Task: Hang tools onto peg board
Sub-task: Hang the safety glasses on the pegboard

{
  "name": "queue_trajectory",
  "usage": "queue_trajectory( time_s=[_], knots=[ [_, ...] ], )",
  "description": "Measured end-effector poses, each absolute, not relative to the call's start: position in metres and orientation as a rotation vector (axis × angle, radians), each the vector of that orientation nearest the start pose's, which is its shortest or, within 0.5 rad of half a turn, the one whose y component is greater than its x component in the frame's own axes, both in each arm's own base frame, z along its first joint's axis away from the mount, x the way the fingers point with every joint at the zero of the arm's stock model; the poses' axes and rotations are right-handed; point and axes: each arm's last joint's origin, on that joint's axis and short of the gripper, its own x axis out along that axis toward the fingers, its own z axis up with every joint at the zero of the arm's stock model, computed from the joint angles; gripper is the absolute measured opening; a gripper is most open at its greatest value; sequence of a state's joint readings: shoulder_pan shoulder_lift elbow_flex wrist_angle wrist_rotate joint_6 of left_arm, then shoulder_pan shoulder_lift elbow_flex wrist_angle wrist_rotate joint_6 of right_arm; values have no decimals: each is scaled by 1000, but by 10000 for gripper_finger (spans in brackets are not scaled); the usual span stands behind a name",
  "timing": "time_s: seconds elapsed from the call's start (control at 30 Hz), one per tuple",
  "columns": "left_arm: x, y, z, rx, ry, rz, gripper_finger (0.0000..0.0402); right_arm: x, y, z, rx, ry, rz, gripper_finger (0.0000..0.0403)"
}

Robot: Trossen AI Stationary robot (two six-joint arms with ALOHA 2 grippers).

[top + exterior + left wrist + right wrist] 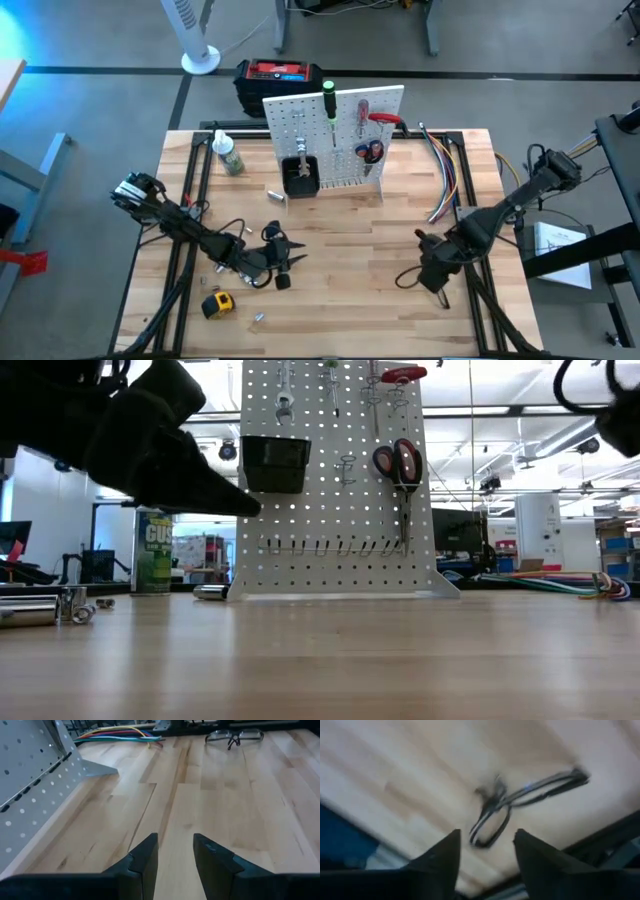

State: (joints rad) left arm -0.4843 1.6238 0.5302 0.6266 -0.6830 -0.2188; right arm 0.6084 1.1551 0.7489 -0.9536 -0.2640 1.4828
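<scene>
White peg board (345, 135), red-handled pliers (398, 465)

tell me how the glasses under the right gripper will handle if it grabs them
Likely light and fragile: the glasses show only a thin black frame, so a hard pinch could bend them. Lying flat on the table under the right gripper, they may slide rather than lift.

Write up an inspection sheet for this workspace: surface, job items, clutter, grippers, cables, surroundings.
Surface: wooden table, bare at its middle.
Job items: peg board upright at the far side with a black bin; screwdriver, pliers and wrench hang on it. Tape measure and glasses lie on the table.
Clutter: green-labelled bottle; small metal sockets.
Grippers: left gripper open, empty, low over the table; right gripper open above the glasses.
Cables: coloured bundle right of the board.
Surroundings: red-and-black box and white fan behind the table.
</scene>
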Motion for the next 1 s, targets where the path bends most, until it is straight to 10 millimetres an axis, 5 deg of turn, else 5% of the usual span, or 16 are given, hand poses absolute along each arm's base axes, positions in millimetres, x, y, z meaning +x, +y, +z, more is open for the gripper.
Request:
queue_trajectory(
  time_s=[0.2, 0.37, 0.67, 1.0],
  knots=[
    [249, -110, 128, 51, 394, 241, 114, 147, 110, 201, 977, 1470, -573, 254],
    [239, -106, 117, 9, 423, 257, 114, 143, 108, 186, 1027, 1487, -695, 265],
    [222, -98, 105, -51, 405, 263, 114, 146, 112, 165, 1153, 1447, -630, 184],
    [220, -97, 106, -76, 374, 258, 114, 144, 109, 150, 1079, 1435, -673, 32]
  ],
)
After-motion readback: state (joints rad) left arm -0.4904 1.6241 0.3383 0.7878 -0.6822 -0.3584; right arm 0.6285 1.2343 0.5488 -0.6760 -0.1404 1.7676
